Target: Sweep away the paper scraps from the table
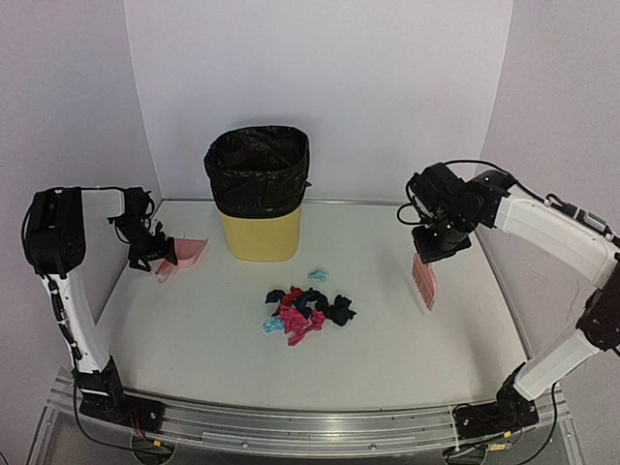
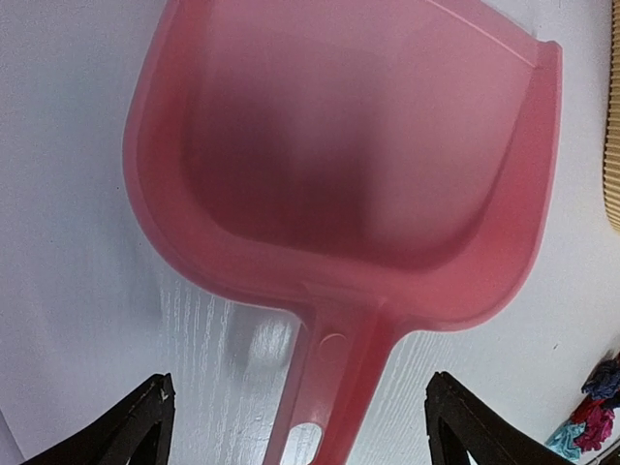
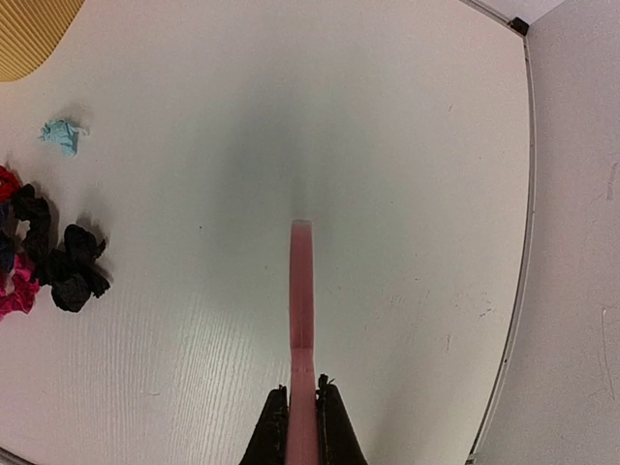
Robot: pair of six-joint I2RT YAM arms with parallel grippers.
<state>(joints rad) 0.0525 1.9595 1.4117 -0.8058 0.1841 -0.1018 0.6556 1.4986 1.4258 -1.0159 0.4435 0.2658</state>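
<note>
Between the two grippers, the paper scraps [image 1: 308, 312] are gathered in one loose heap on the table [image 1: 194, 339]. Small crumpled wads of black, navy, red and pink are packed so that they touch, with a light-blue one at the heap's edge on the side of the left gripper [image 2: 298, 380]. A single light-blue wad [image 3: 61, 135] is set just apart from the heap, towards the yellow bin [image 1: 260, 232] (lined with a black bag). The right gripper [image 3: 302, 392] is pressed together on the pink brush [image 3: 301, 291], which is held edge-on and pointed down. Whether its bristles touch the surface cannot be told. To the left of this gripper a band of bare white tabletop is left before the nearest black wads. To its right more bare surface runs to the table's edge strip [image 3: 526, 194], with the wall directly beyond. The left gripper's fingers [image 2: 136, 426] are spread wide. The handle of the pink dustpan [image 2: 339, 174] is laid between them, and no contact with either finger is seen. The pan's mouth is turned away from this gripper, and the bin is seen close on its right. The scraps are glimpsed farther off on that same side. A metal rail [image 1: 320, 426] is fixed along the table's near edge.
</note>
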